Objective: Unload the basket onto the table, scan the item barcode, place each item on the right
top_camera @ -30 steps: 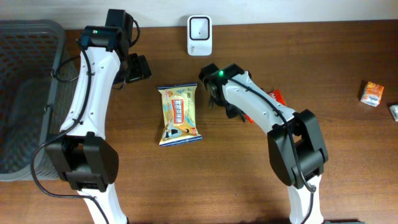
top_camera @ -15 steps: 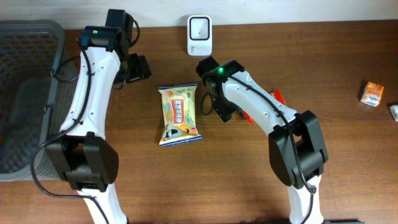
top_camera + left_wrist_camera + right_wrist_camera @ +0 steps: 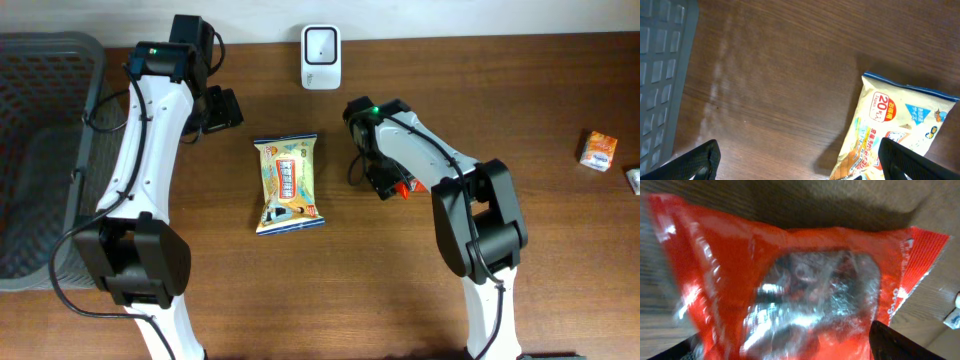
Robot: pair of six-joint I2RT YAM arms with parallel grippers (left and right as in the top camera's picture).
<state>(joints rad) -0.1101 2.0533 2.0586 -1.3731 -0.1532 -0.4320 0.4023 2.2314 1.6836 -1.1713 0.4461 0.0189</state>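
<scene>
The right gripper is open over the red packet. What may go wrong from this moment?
1. The red glossy plastic packet looks slippery and crinkled, so the open right gripper may pinch only loose film and lose it.
2. No barcode shows on its upper face, and glare may trouble the white scanner box.
3. The yellow snack bag lies nearby; a wide swing toward the scanner might brush it.

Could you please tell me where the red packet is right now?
In the overhead view the red packet lies on the table right of centre, mostly hidden beneath the right gripper, to the right of the yellow snack bag.
</scene>
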